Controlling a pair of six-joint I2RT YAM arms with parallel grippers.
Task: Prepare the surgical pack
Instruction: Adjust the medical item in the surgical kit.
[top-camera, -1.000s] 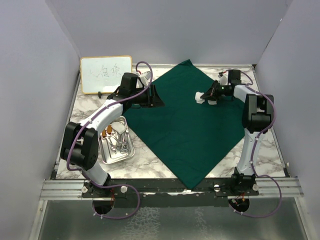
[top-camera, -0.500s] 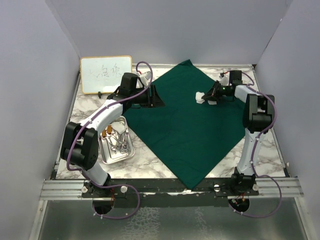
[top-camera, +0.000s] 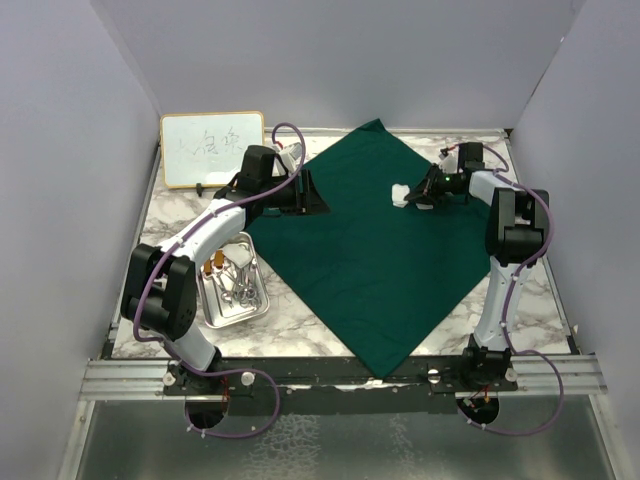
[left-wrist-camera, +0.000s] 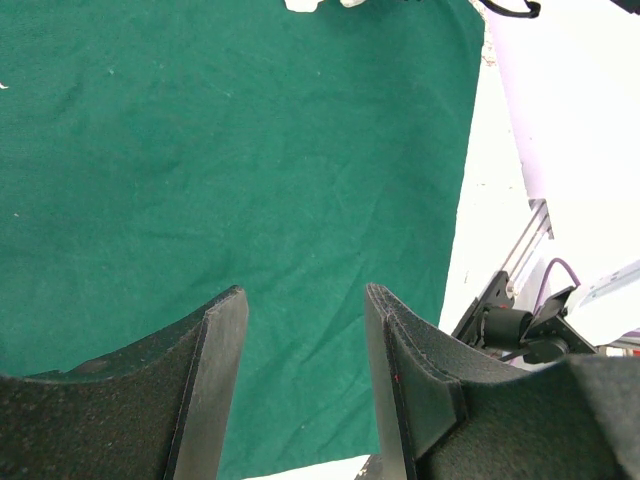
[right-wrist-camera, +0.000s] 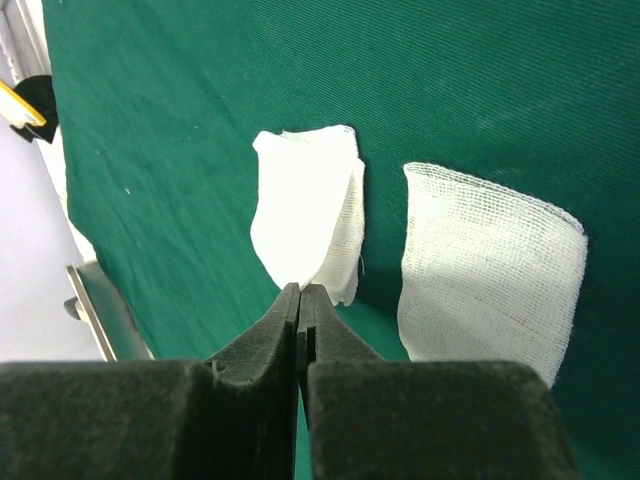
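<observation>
The green drape (top-camera: 370, 240) is spread flat on the marble table (top-camera: 300, 335). From above it is seen as a big diamond, with one corner at 12 o'clock and one at 6 o'clock. It is plain and dark, and soft creases are seen in the cloth.

Two pieces of white gauze are laid on the drape, in its 1 o'clock part. The folded gauze (right-wrist-camera: 305, 215) is pinched at its near edge by the right gripper (right-wrist-camera: 300, 292), whose fingers are pressed together. The flat gauze (right-wrist-camera: 490, 270) is laid just beside it, at 3 o'clock from it, and is not touched.

The left gripper (left-wrist-camera: 305, 330) is held over the drape's 9 o'clock corner. Its fingers are spread, and only green cloth is seen between them.

A steel tray (top-camera: 232, 295) is set on the table at 8 o'clock from the drape, with silver tools (top-camera: 240, 285) inside it. A whiteboard (top-camera: 212, 148) is propped at 11 o'clock, well apart from the gauze.

From above, the gauze is seen as two small white patches, one partly hidden by the right gripper, so the two pieces can be told apart. They are shown clearly in the right wrist view. The tray and whiteboard are shown only from above.
</observation>
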